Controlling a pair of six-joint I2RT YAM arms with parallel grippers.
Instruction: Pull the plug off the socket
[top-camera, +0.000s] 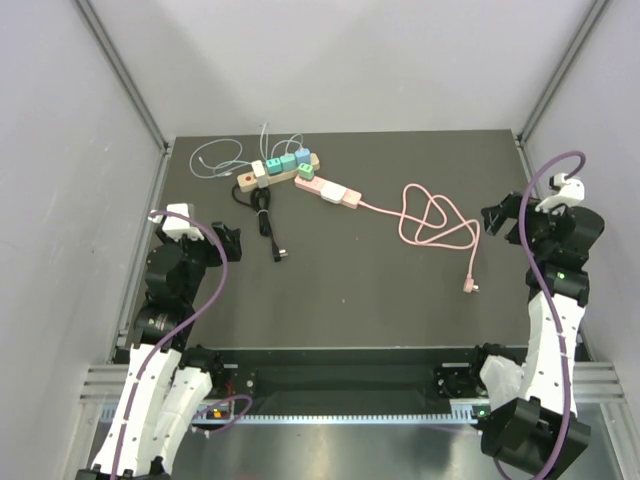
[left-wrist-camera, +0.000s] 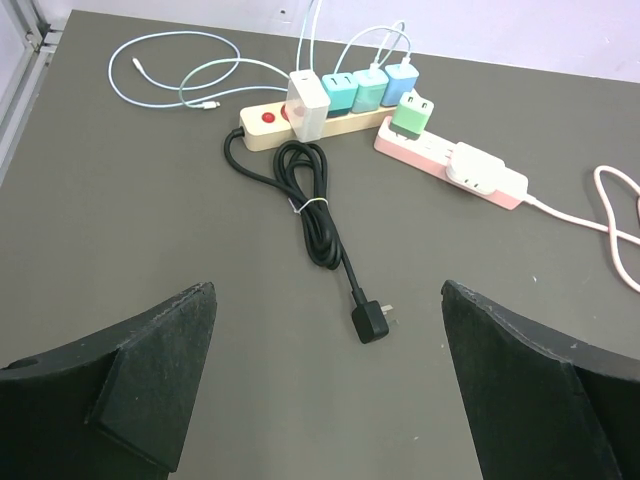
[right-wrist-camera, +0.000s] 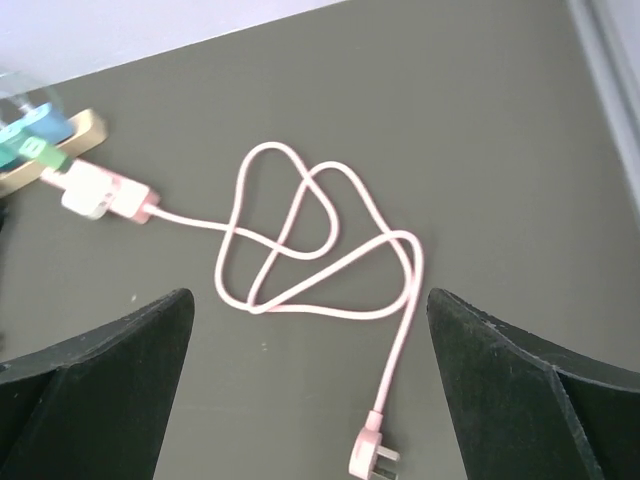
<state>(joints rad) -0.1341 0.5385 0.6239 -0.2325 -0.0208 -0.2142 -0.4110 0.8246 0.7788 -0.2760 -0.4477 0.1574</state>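
A beige socket strip (left-wrist-camera: 262, 130) lies at the back of the table with a white plug (left-wrist-camera: 307, 103), two teal plugs (left-wrist-camera: 339, 92) and a blue plug (left-wrist-camera: 401, 83) seated in it. Touching its right end is a pink socket strip (left-wrist-camera: 420, 150) carrying a green plug (left-wrist-camera: 411, 115) and a white adapter (left-wrist-camera: 480, 168). My left gripper (left-wrist-camera: 328, 290) hangs open well short of both strips, at the left side (top-camera: 228, 243). At the right side my right gripper (top-camera: 500, 215) is open too, with nothing between its fingers (right-wrist-camera: 308, 295).
A bundled black cord (left-wrist-camera: 312, 205) runs from the beige strip to a loose black plug (left-wrist-camera: 370, 320). The pink strip's looped cord (right-wrist-camera: 320, 250) ends in a loose pink plug (right-wrist-camera: 368, 458). Thin pale-blue cables (left-wrist-camera: 170, 80) curl at the back left. Grey walls enclose the table.
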